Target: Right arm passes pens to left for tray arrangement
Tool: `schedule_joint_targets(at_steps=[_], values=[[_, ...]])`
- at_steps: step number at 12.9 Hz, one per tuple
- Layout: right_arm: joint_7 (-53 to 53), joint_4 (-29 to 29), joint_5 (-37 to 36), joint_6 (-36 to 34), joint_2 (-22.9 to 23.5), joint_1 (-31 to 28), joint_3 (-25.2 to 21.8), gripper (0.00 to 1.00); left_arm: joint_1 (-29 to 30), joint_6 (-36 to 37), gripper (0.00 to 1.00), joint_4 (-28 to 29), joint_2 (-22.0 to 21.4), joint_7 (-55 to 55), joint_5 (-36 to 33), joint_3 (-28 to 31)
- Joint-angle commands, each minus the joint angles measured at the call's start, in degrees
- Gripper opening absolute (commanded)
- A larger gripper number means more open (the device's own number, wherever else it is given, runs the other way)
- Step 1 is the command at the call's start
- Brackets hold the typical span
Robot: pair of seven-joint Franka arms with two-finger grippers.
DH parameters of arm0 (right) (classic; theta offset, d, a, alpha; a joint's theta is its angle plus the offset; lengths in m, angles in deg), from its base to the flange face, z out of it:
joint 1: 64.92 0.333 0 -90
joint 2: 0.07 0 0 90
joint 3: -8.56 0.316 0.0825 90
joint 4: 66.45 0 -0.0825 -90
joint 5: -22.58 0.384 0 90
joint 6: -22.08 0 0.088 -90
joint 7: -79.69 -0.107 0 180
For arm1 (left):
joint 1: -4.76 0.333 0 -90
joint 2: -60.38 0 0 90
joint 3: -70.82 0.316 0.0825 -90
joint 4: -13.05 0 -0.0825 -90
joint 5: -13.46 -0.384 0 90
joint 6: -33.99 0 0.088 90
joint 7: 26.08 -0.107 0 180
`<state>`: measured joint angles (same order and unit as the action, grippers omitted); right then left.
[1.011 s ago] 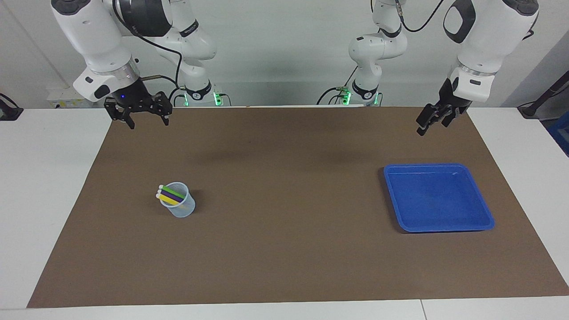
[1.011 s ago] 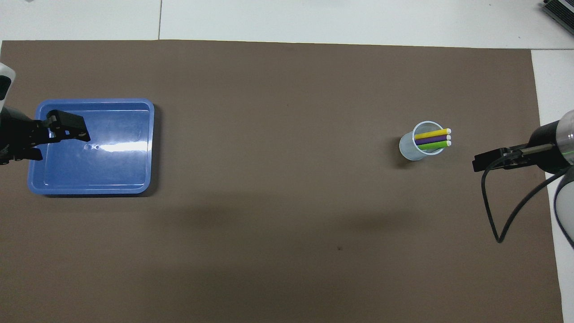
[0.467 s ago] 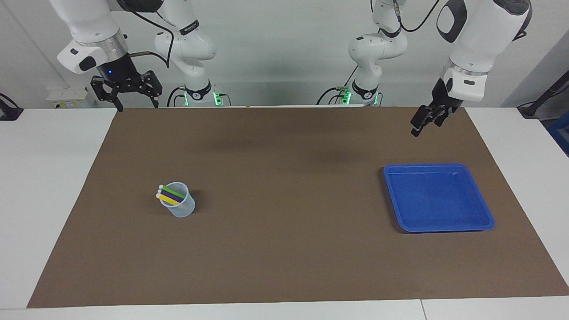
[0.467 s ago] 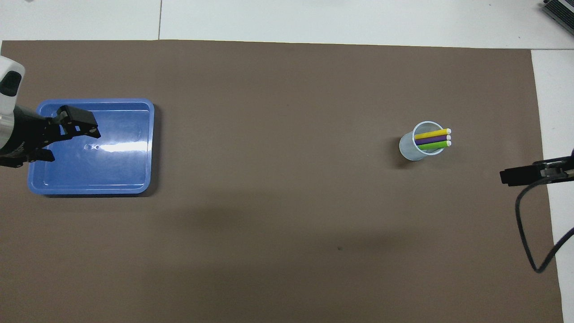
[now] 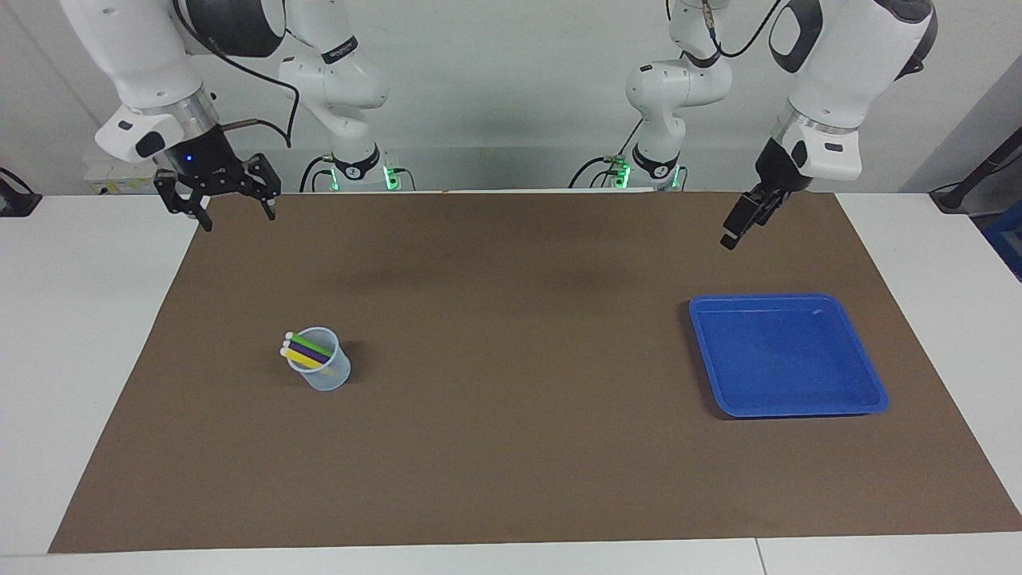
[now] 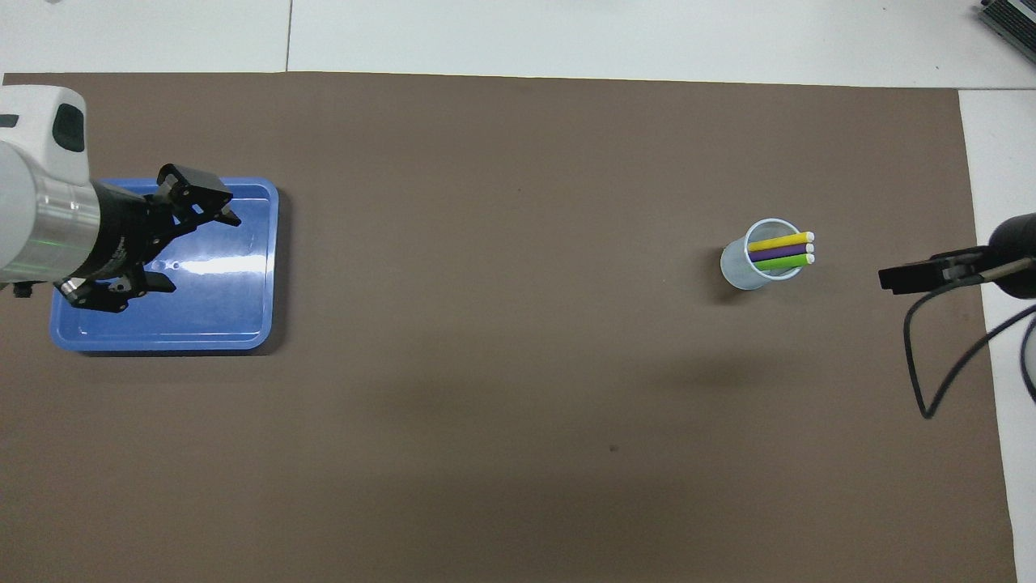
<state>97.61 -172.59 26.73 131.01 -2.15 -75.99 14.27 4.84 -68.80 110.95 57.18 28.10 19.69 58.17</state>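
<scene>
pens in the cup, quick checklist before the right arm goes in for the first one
1. All three pens stand in the cup, pale ends above the rim: ok.
2. Right gripper open and empty, raised above the mat's edge at the right arm's end: ok.
3. Nothing lies between the right gripper and the cup: ok.
4. Left gripper open and empty, ready to receive, raised near the tray: ok.
5. Tray empty for arranging: ok.
6. Cup upright on the mat: ok; whether it would tip when a pen is pulled: cannot tell.
</scene>
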Motion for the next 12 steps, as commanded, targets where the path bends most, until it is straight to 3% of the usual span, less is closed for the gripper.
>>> schedule_joint_targets(at_steps=[1,3,8,12], values=[[1.42,1.19,2.18,4.97,7.50,-0.27,0.62,1.00,-1.92,-1.79,1.00,-0.16,-0.49,7.32,0.62,0.17],[2.73,1.81,5.60,7.78,11.64,-0.27,0.53,1.00,-3.06,-1.97,1.00,-0.25,-0.49,11.01,1.06,0.08],[6.24,1.72,7.37,11.04,14.82,-0.97,0.53,0.99,-2.72,-1.79,1.00,-0.25,-0.76,14.55,1.15,0.34],[6.16,1.72,7.37,16.39,17.80,-0.18,0.62,0.83,-3.42,-2.05,1.00,0.36,-0.93,15.86,1.15,0.17]])
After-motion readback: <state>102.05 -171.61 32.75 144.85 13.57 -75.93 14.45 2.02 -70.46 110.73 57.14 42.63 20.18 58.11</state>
